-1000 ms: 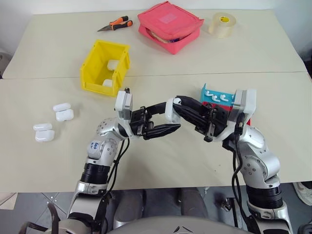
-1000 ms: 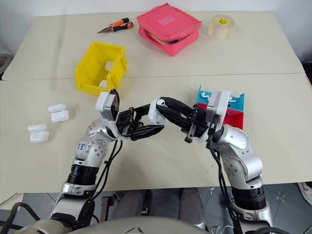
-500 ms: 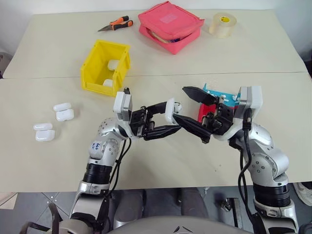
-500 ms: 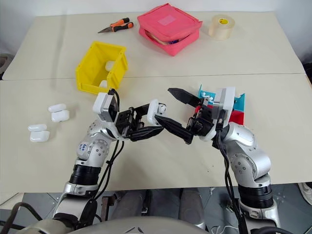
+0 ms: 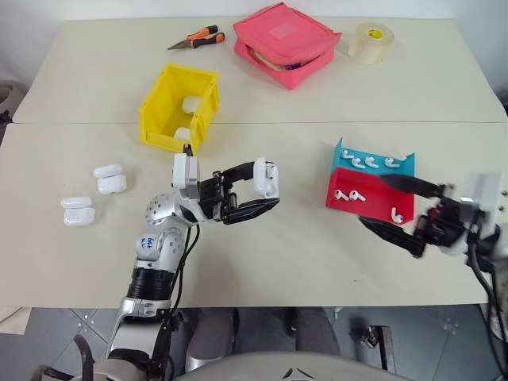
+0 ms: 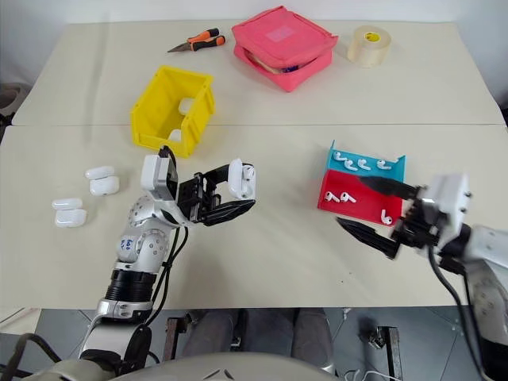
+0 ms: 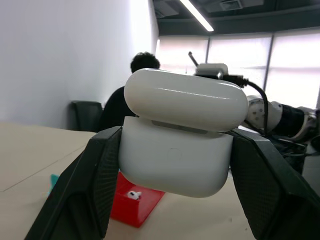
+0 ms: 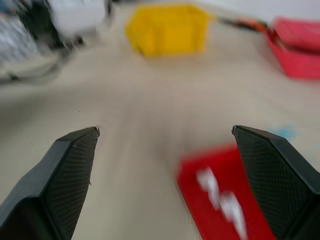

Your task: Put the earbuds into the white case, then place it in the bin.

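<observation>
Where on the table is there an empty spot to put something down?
The widest bare stretch lies between the left gripper holding the white case and the red tray. The back corner left of the pliers is bare too. Around the yellow bin and the loose white cases it is crowded.

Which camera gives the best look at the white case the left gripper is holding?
The left wrist view: the white case sits close up between the left gripper's black fingers, lid wide open. The two head views show it small above the table, side-on. The right wrist view catches a pale blur of it.
</observation>
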Controlling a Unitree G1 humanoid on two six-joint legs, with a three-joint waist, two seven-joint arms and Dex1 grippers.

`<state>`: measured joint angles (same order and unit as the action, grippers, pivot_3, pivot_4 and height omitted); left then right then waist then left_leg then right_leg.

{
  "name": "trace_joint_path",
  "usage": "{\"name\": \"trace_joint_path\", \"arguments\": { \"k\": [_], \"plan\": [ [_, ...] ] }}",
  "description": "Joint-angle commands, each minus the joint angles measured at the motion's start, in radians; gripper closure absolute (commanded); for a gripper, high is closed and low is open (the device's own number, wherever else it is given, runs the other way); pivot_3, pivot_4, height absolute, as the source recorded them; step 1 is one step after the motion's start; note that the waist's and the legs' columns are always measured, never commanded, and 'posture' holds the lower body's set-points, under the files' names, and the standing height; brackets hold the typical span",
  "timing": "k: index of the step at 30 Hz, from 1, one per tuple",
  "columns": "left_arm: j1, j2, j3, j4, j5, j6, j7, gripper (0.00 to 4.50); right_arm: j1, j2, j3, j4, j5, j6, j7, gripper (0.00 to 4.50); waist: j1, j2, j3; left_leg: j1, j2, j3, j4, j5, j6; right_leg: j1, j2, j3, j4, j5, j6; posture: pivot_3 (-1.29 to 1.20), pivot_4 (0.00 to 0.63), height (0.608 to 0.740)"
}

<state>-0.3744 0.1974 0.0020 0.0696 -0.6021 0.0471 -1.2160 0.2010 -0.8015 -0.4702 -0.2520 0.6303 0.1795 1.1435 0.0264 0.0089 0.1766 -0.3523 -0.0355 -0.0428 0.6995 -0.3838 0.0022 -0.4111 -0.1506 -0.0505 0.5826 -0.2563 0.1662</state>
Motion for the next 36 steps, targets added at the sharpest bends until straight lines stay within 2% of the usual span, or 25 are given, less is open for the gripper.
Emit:
{"name": "trace_joint_path", "arguments": {
  "k": [1, 5, 10, 17, 22, 29, 36],
  "plan": [
    [0.017, 0.005, 0.002, -0.036, 0.003, -0.031, 0.000, 1.60, 0.032, -0.022, -0.073, 0.120, -0.062, -0.101, 0.051, 0.03, -0.001, 0.000, 0.000, 0.000, 0.000, 0.000, 0.000, 0.000, 0.000, 0.000, 0.000, 0.000, 0.000, 0.000, 0.000, 0.00, 0.150, 0.740],
    [0.030, 0.003, -0.003, -0.053, 0.001, -0.037, 0.014, 1.60, 0.004, -0.041, -0.072, 0.205, -0.088, -0.121, 0.058, 0.03, -0.007, 0.000, 0.000, 0.001, 0.001, 0.001, 0.000, 0.000, 0.000, 0.000, 0.000, 0.000, 0.001, 0.000, 0.000, 0.00, 0.150, 0.740],
    [0.041, -0.009, -0.008, -0.064, 0.005, -0.050, 0.036, 1.60, -0.114, -0.084, -0.021, 0.256, -0.113, -0.090, 0.049, 0.03, -0.004, 0.000, 0.000, 0.001, 0.001, 0.001, 0.000, 0.000, -0.001, 0.000, 0.000, 0.000, 0.000, 0.000, 0.000, 0.00, 0.150, 0.740],
    [0.053, -0.035, -0.033, -0.074, 0.012, -0.066, 0.063, 1.60, -0.488, -0.216, 0.238, 0.332, -0.210, 0.209, -0.001, 0.03, -0.002, 0.001, 0.000, 0.000, 0.002, -0.002, 0.001, 0.001, -0.002, -0.001, 0.001, -0.002, 0.000, 0.000, 0.000, 0.00, 0.150, 0.740],
    [0.058, -0.054, -0.048, -0.066, 0.018, -0.083, 0.066, 1.60, -0.801, -0.234, 0.459, 0.498, -0.378, 0.275, 0.021, 0.03, -0.001, 0.001, 0.000, -0.002, 0.001, -0.003, 0.001, 0.001, -0.002, -0.001, -0.001, -0.002, -0.001, 0.000, 0.000, 0.00, 0.150, 0.740],
    [0.055, -0.084, -0.063, -0.048, 0.025, -0.108, 0.072, 1.60, -1.077, -0.156, 0.686, 0.757, -0.622, 0.125, 0.044, 0.03, -0.008, 0.001, 0.000, -0.003, 0.001, -0.002, 0.000, 0.001, -0.002, -0.003, -0.001, -0.002, -0.002, 0.000, 0.000, 0.00, 0.150, 0.740],
    [0.058, -0.098, -0.066, -0.037, 0.028, -0.128, 0.077, 1.60, -1.221, -0.062, 0.770, 1.038, -0.752, -0.080, 0.059, 0.03, -0.011, 0.001, 0.000, -0.003, 0.001, -0.001, 0.000, 0.001, -0.002, -0.003, -0.001, -0.002, -0.002, 0.000, 0.000, 0.00, 0.150, 0.740]
  ]
}}
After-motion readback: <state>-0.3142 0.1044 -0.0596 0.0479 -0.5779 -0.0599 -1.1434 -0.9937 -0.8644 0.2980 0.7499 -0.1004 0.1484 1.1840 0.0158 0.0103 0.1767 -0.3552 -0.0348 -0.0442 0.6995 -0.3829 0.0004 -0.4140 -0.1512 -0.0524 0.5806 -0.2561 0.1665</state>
